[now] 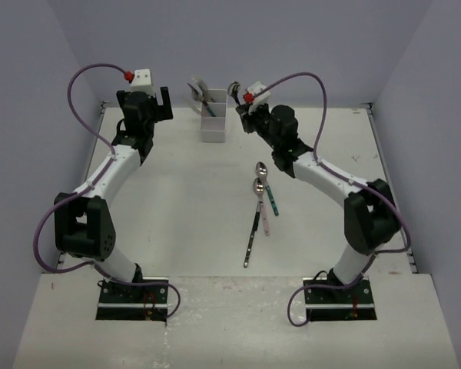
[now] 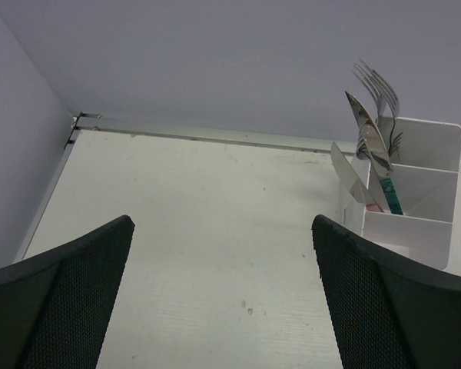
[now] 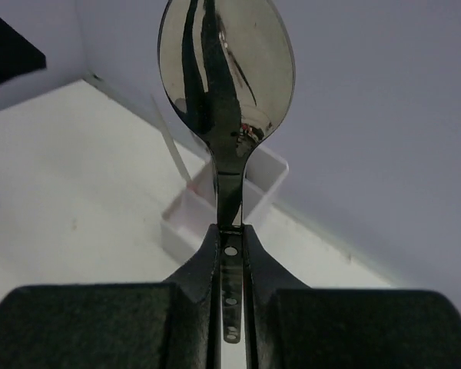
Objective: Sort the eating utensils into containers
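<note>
Polished steel fills my right wrist view: a spoon stands upright with its bowl up and facing the camera. Its dark riveted handle is pinched between the pads of my right pincer. The jaws are closed down on the handle with no gap showing on either side. Behind the spoon's neck sits the white translucent holder, on the table near the back wall. From overhead, my right pincer is just beside the holder, on its right, and raised off the surface. My left pincer is spread wide with nothing in it. Only bare table shows between its two black fingers. The holder lies off to its right. Its dividers are visible, and forks and knives lean out of it, heads up. I cannot tell which slot each one stands in. Three utensils lie loose mid-table in front of my right arm, close together and roughly parallel. They are a teal-handled spoon, a pink-handled spoon touching or overlapping it, and a black-handled utensil nearest the bases, its head too small to identify.
</note>
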{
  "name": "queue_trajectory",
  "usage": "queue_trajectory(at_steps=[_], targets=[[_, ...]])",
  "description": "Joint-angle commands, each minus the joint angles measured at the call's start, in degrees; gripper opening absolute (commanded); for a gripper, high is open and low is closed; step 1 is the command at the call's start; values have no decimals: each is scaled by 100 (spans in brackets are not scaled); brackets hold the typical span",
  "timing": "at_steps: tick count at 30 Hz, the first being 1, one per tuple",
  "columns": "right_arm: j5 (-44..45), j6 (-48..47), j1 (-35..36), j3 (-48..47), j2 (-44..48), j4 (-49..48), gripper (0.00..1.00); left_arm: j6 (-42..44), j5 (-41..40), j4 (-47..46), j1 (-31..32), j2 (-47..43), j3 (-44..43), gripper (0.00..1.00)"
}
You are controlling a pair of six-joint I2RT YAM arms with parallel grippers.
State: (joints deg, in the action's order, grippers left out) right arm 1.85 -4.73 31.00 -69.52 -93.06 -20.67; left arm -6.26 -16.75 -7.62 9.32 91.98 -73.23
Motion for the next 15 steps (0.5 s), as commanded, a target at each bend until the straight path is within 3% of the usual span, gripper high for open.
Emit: queue_trajectory(at_steps=[1,7,11,15], targets=[[-2151,-1952,-59,-1104,-1177,-2311,0,3,-74,-30,-115,-93,-51,100],[-3286,-1268,-174,-3873,-3699,-2880,0,-24,-161,15,-220,-154,-7,100],[-3375,-662,-191,-5710,-4747,-2171,0,-24,-91,32,-273,-216,-7,100],[-3437,-537,-165,-5495,-4767,-1943,0,-15,-179,59,-291,-242,28,100]])
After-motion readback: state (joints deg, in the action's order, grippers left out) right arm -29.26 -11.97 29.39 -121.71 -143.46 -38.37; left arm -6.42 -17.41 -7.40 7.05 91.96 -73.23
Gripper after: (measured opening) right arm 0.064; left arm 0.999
